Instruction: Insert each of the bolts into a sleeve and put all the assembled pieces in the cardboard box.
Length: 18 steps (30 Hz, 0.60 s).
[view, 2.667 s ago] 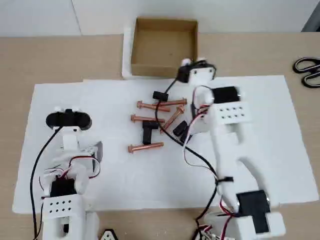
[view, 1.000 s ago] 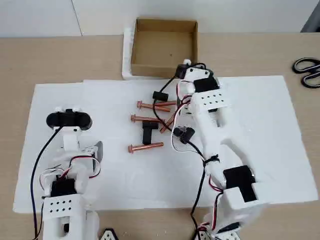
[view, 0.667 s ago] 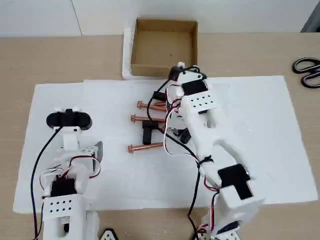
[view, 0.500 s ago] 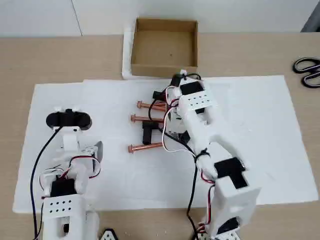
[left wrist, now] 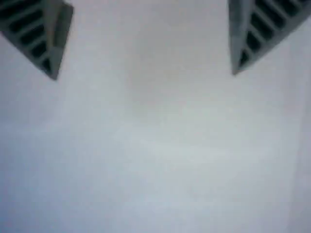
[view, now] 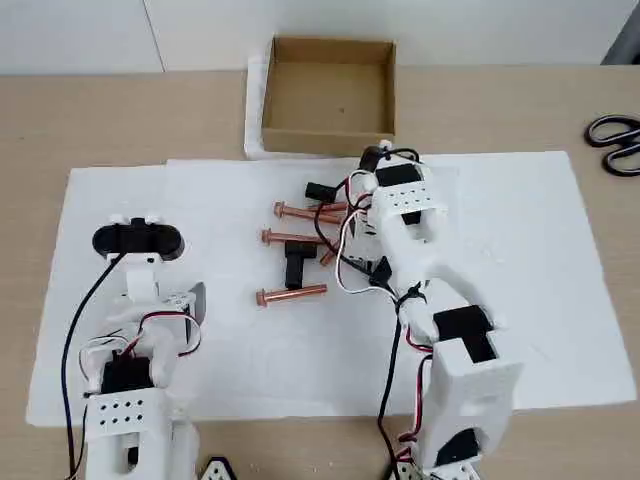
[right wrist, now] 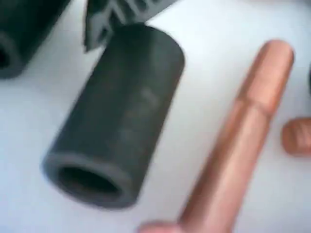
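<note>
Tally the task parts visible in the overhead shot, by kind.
Copper bolts: 5, two partly under the right arm
Black sleeves: 3 in the open, two of them touching in an L; any under the arm uncounted
Cardboard box: 1
Total: 9

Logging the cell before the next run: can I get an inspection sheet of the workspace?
Surface: white sheet on a wooden table.
Job's things: empty cardboard box; copper bolts and black sleeves loose on the sheet.
Clutter: scissors at the table's edge.
End effectors: left end effector open over bare sheet; right end effector at the bolts and sleeves.
Cables: right arm's black cable crosses the bolts.
Surroundings: white panelled surface beyond the table, a dark grey thing at the far right corner.
</note>
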Each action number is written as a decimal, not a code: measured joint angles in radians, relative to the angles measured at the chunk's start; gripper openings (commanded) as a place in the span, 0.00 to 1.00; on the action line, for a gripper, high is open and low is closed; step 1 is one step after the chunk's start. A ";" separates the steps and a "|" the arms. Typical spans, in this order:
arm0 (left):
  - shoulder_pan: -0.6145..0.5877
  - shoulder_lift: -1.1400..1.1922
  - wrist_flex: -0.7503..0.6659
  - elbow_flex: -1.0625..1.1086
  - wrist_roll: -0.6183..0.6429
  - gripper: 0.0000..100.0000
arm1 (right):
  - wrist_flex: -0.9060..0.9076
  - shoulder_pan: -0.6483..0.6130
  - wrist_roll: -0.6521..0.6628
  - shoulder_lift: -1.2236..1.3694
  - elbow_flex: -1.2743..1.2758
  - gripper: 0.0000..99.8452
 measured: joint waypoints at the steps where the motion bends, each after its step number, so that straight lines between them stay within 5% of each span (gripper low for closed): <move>1: 0.000 0.000 0.000 0.000 0.000 0.22 | 0.000 0.000 0.000 0.000 0.000 0.32; 12: 0.000 0.000 0.000 0.000 0.000 0.22 | 0.000 0.008 0.000 0.006 0.000 0.06; 18: 0.000 0.000 0.000 0.000 0.000 0.22 | 0.002 0.011 0.000 0.006 0.002 0.00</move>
